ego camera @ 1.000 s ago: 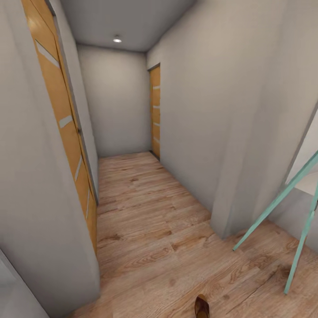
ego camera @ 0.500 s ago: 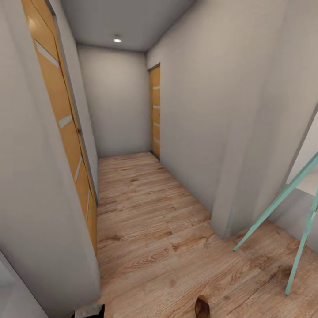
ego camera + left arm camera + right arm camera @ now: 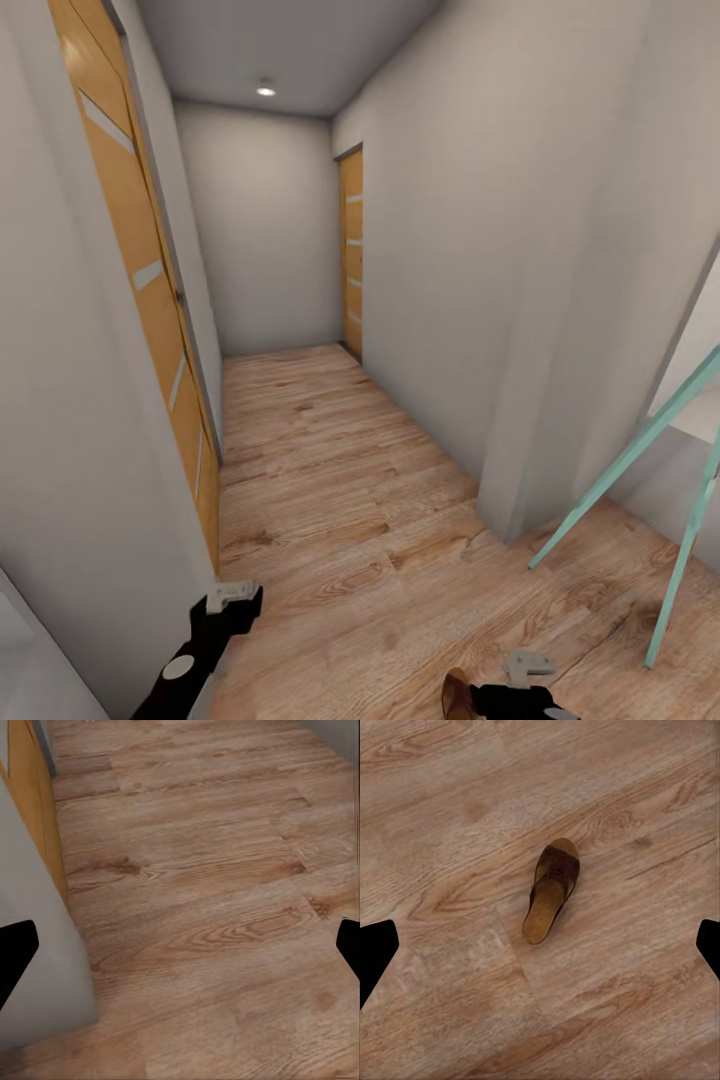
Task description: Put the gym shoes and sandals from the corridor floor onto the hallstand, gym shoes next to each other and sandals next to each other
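Note:
One dark brown sandal (image 3: 552,889) with a tan sole lies flat on the corridor floor (image 3: 340,500). In the head view its toe (image 3: 457,695) shows at the bottom edge. My right gripper (image 3: 525,668) hovers just right of it and well above it, open, fingertips (image 3: 375,952) spread wide with nothing between them. My left gripper (image 3: 230,597) hangs beside the left wall, also open over bare planks, one fingertip (image 3: 349,945) at each side edge of the left wrist view. The gym shoes and the hallstand are out of view.
The corridor runs ahead to a grey end wall. Orange doors (image 3: 150,300) line the left wall and another door (image 3: 351,250) stands far right. Teal slanted bars (image 3: 630,450) reach the floor at the right past a wall corner (image 3: 500,520).
Both arms have risen into the head view from the bottom edge, the left one first. The sandal and the camera have stayed put.

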